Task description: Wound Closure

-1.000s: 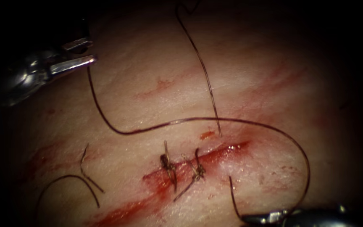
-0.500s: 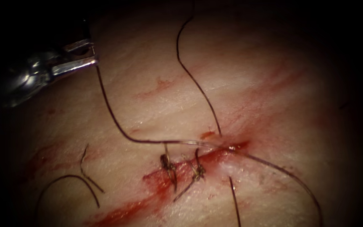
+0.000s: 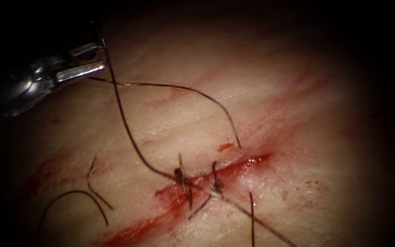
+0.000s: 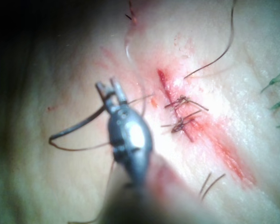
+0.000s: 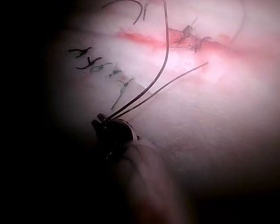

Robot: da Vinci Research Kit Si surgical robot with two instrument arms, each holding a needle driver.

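Left fingers (image 3: 98, 57) apart, empty | right fingers (image 5: 102, 122) clamp thread (image 3: 129, 132) | cut ends (image 3: 92, 190) left

The thread (image 3: 138, 151) is straightening from a wide loop into a taut line crossing the cut (image 3: 216, 178), as the right tool (image 5: 102, 122) is withdrawing past the tissue's (image 3: 275, 91) lower edge.

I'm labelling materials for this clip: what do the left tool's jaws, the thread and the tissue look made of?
The left tool looks like polished metal: bright glints on its jaws. The thread is thin and dark, with a wiry, springy curve, probably a smooth synthetic strand, though that stays open. The tissue is soft pale flesh, moist and shiny beside the cut, streaked with red fluid.
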